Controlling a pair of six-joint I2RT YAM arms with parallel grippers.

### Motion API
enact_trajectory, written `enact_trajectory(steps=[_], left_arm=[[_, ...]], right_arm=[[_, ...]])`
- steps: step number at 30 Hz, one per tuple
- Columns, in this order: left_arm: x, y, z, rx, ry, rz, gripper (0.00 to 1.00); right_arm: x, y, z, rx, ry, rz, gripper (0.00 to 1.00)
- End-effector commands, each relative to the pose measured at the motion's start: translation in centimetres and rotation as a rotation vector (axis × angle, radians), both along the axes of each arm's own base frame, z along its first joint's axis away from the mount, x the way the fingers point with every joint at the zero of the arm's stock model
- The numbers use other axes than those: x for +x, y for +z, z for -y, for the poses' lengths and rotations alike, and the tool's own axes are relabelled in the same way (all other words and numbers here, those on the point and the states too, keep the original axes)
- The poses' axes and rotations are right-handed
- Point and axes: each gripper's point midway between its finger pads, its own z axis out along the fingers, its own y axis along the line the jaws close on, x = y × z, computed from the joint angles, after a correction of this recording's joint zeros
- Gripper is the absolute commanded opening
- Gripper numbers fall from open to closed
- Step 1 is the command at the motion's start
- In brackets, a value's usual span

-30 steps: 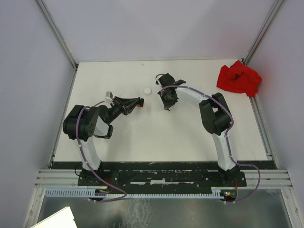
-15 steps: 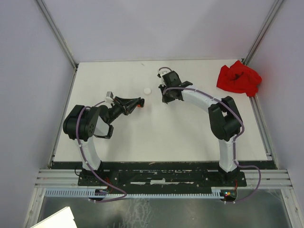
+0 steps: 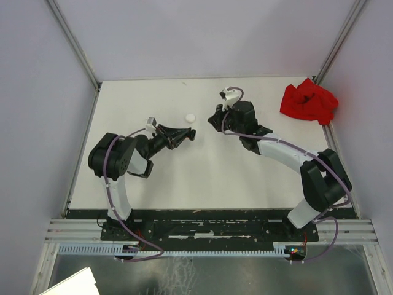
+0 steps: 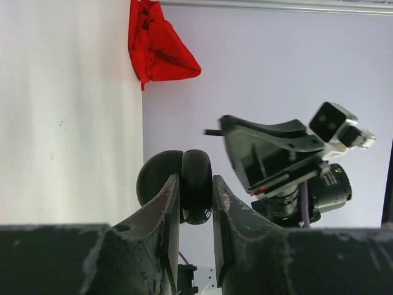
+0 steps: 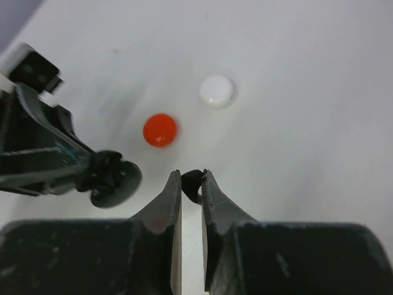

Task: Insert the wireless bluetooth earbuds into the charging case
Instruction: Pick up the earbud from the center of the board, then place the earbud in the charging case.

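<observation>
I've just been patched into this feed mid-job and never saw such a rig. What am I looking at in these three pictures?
Two robot arms are bolted to a white table. The wide picture looks down from above; the other two come from a camera on each wrist. The left gripper is shut on a black round case. The right gripper pinches a tiny black earbud. On the table lie a small red round case, a small white round case and, in the far right corner, a crumpled red cloth.
</observation>
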Motion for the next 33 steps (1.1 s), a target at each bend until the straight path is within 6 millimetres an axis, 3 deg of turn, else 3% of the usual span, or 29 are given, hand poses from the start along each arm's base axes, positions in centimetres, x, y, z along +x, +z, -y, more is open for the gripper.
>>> enact_trajectory(steps=[1,4,12,33], left_arm=[[-0.6,3.3,1.5,-0.056,-0.061,0.141,0.03],[-0.8,3.6,2.5,-0.064,-0.096,0.150,0.03],[-1.6,4.8,4.6,-0.113,-0.172,0.171,0.03],[-2.3,6.3,5.8,-0.134,-0.214,0.216,0.03]], right_arm=[[-0.1,8.4,-1.3,0.212,0.048,0.214,0.02],[-1.1,9.4,-1.6,0.263,0.082,0.236,0.02],[-2.7,9.2,-1.1,0.322,0.105,0.301,0.01],[-4.6,6.7,-2.4,0.371,0.199,0.243,0.01]])
